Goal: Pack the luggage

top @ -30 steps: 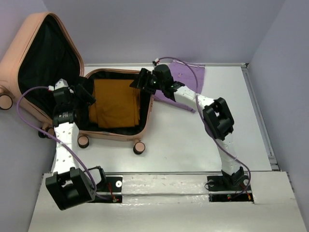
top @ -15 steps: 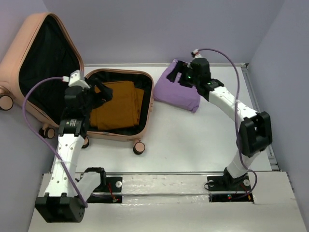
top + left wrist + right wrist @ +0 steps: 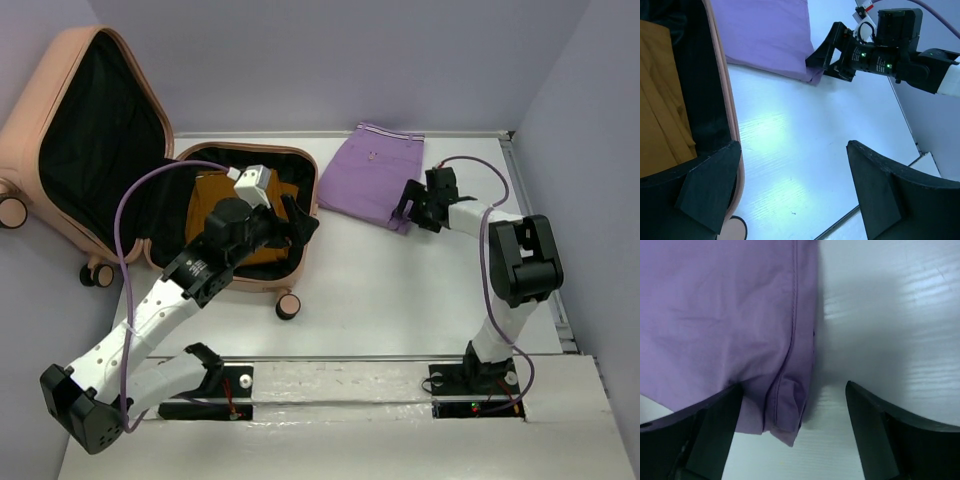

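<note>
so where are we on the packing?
Done: a mustard garment lies in the open luggage. In hand: the right gripper is open, jaws either side of a corner of the purple garment on the table, not closed on it. The left gripper is open and empty by the luggage's right rim. Left: grasp the purple garment, put it in, probably shut the lid.

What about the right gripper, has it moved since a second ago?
Yes. The right gripper has swung rightward, from the right rim of the luggage to the near right corner of the purple garment, jaws open.
</note>
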{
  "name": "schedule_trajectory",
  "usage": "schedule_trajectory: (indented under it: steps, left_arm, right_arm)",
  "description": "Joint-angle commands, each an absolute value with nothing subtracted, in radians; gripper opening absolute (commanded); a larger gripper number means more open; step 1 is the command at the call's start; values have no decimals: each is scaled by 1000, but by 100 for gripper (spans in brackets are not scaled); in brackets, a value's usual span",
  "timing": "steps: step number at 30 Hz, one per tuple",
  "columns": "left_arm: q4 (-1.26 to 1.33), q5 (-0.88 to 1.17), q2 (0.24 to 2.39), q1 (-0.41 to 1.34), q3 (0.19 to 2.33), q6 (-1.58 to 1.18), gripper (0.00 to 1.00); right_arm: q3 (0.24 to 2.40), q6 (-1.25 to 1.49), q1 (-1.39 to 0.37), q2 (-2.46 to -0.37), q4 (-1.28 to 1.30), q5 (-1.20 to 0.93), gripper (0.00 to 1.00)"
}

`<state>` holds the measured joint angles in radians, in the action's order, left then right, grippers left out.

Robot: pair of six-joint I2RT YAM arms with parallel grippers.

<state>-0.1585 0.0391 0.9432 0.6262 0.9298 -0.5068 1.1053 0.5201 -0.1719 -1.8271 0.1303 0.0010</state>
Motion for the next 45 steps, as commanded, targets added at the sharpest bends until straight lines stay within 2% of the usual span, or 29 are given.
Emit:
schedule_trajectory:
  steps: [1, 2, 3, 7, 9, 17, 19, 23, 25, 26, 27, 28, 29, 37, 40, 45]
  left_arm:
    - [-91, -48, 957, 681, 917, -522, 99]
    - [-86, -49, 960, 687, 914, -523, 99]
    - [-80, -49, 969, 696, 911, -523, 99]
    - [-75, -49, 1018, 725, 934, -519, 99]
    - [-74, -49, 1052, 739, 952, -509, 99]
    - [-81, -66, 1238, 850, 1104, -482, 99]
    - [-95, -118, 1307, 897, 1149, -482, 99]
    - [-138, -198, 1429, 974, 1203, -497, 99]
    - [-134, -224, 1500, 979, 1209, -509, 99]
    - [-130, -238, 1523, 980, 1209, -515, 99]
    - [-127, -273, 1572, 980, 1215, -520, 99]
    - [-126, -285, 1597, 980, 1221, -523, 99]
    - [-117, -288, 1647, 980, 1227, -529, 99]
    - [-66, -212, 1861, 973, 1328, -554, 99]
    - [-51, -215, 1922, 957, 1354, -563, 99]
    - [-8, -115, 1989, 919, 1368, -577, 97]
  right_arm:
    - [1091, 558, -179, -1870, 22, -122, 78]
    - [1085, 567, -179, -1876, 15, -127, 69]
    - [1080, 571, -179, -1876, 11, -124, 52]
    - [1017, 571, -158, -1835, 11, -72, 17]
    - [991, 569, -100, -1775, 55, -81, 11]
    - [691, 514, 63, -1379, 116, -84, 9]
    - [602, 541, 157, -1248, 120, -185, 9]
    - [571, 551, 204, -1052, 242, -61, 7]
    - [555, 561, 213, -985, 264, -23, 22]
    - [551, 566, 213, -941, 270, -11, 38]
    - [546, 563, 213, -927, 279, -6, 81]
    - [546, 555, 213, -922, 285, -5, 94]
    - [552, 548, 213, -926, 293, -5, 100]
    - [660, 569, 222, -1025, 223, 14, 100]
    - [748, 586, 222, -1167, 203, -32, 100]
    - [804, 584, 222, -1267, 154, -5, 99]
